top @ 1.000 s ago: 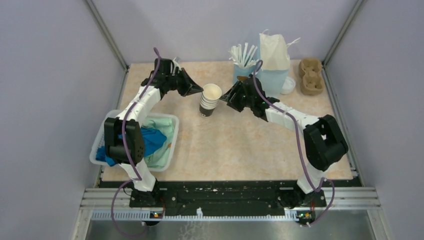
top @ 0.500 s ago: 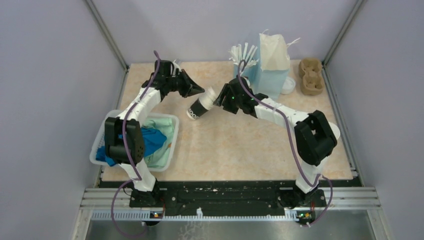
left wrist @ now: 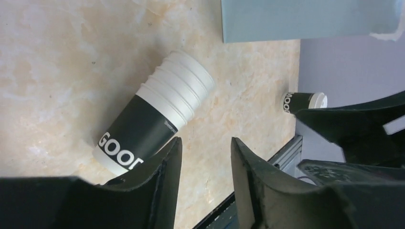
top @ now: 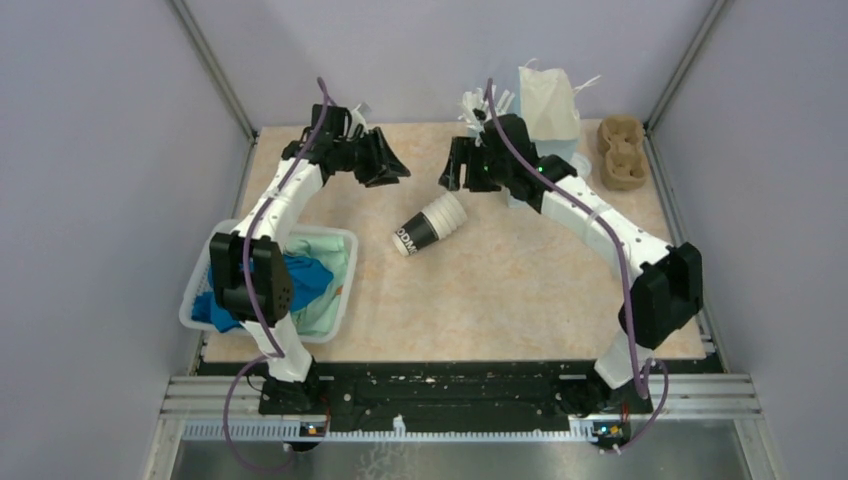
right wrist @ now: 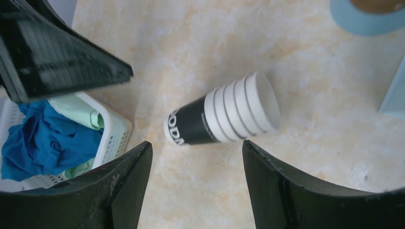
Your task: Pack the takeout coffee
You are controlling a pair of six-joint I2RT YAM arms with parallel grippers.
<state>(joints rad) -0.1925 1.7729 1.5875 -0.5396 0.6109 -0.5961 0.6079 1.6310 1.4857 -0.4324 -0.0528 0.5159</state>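
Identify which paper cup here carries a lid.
The lone small cup, seen far off by the left wrist camera, capped in white. The nested stack of cups lying on its side is lidless.

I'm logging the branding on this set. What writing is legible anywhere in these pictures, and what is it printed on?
"GOOD": white capitals on the black band of the stack of paper cups lying on its side; the last letter is partly hidden.
Small white print higher on the same band: too small to read.
White lettering on the black band of the lidded takeout coffee: "MOO" can be read.
No other text shows.
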